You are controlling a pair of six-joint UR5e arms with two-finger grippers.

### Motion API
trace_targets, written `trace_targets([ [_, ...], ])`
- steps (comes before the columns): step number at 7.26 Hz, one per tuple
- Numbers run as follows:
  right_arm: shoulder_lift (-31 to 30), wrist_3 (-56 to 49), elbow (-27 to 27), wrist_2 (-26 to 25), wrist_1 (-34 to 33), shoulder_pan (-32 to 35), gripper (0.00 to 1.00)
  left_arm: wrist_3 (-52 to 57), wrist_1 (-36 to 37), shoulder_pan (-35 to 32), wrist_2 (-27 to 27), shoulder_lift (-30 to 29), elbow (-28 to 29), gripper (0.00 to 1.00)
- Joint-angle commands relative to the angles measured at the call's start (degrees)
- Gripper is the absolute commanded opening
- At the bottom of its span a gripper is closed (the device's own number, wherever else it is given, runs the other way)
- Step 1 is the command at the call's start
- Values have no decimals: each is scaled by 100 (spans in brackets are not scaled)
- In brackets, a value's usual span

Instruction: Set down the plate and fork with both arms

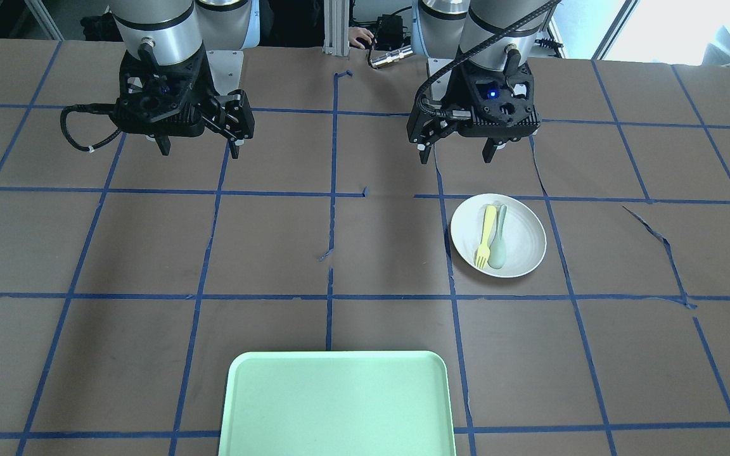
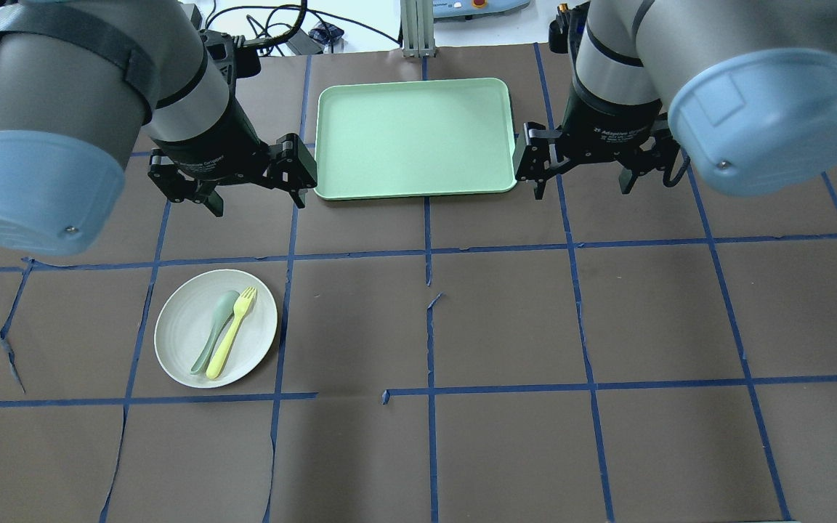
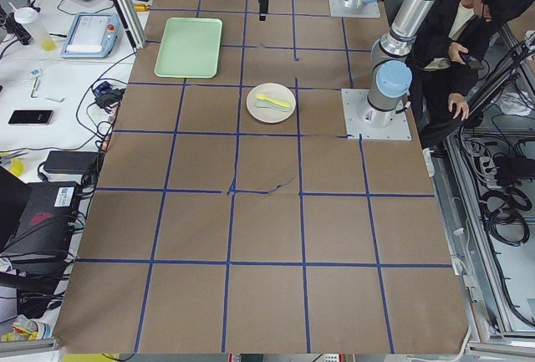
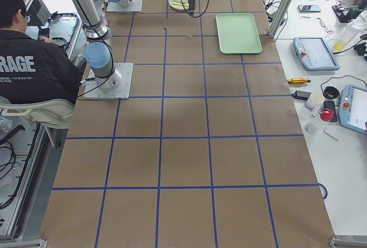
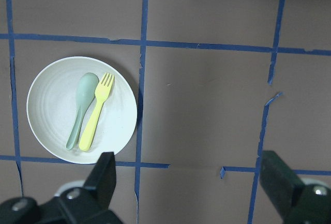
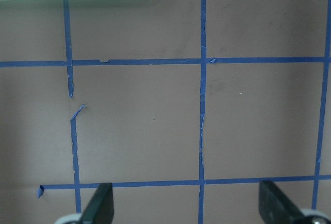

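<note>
The plate (image 2: 180, 319) sits flat on the worktop's left half, in front of the left arm's base, about midway between the robot's edge and your edge. The fork (image 2: 231, 332) lies inside it with its tines toward your edge. It is side by side with a grey-green spoon (image 2: 211, 338), the two just about touching along their handles; the fork is on the side nearer the table's middle.

The left gripper (image 2: 257, 203) hangs in the air above the plate's area and touches nothing. Its jaws are spread wide with nothing between them, and its wrist view shows the plate and fork at the left, higher up than the fingertips.

The right gripper (image 2: 581, 190) is up over bare brown paper on the right half, well apart from the plate. It is also spread wide and holds nothing.

The mint-green tray (image 2: 415, 138) lies flat against your edge, centred between the two arms, with nothing on it. Blue tape lines (image 2: 429, 250) grid the table (image 2: 506, 319), and the tape is torn in spots.
</note>
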Motion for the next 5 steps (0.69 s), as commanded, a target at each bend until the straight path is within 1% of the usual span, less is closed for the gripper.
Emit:
trace_targets([
  [1, 4, 4, 21, -3, -1, 0, 100, 14, -3, 4, -3, 5, 0, 100],
  [5, 4, -5, 83, -4, -28, 0, 100, 14, -3, 4, -3, 5, 0, 100],
])
